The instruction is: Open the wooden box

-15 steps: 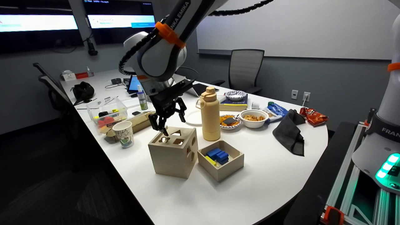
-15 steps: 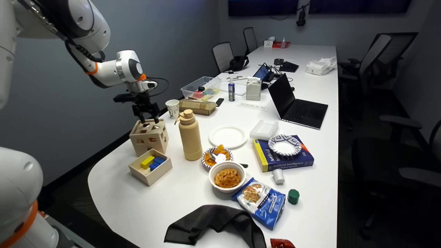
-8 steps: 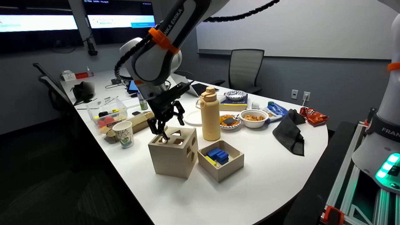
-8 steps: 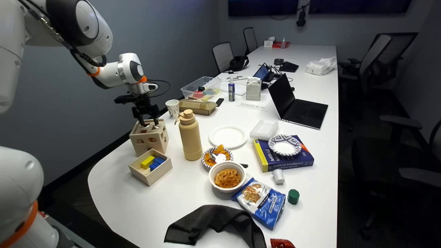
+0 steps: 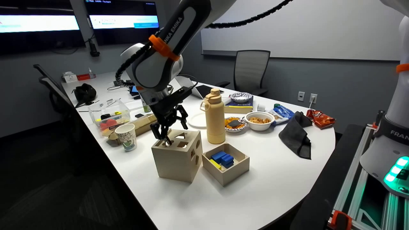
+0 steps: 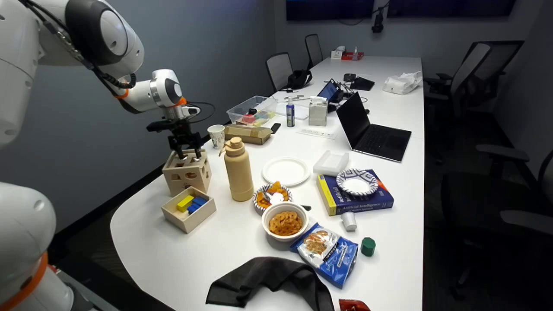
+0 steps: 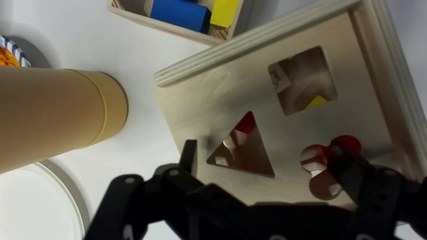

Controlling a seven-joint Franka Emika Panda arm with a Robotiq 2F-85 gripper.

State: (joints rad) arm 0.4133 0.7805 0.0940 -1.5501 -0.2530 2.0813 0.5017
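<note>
Box (image 7: pixel 233 91) under wide-apart fingers (image 7: pixel 189 156), one at its clover hole (image 7: pixel 317 166)! Wrist view reveals a yellow piece (image 7: pixel 316 101) inside; both exterior views add the cup (image 5: pixel 127 137) near the fingers; bottle (image 5: pixel 215 119) stands near them too.

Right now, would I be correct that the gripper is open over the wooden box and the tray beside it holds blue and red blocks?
Not red: in both exterior views the tray holds blue blocks and a yellow block; the gripper is open over the wooden box.
</note>
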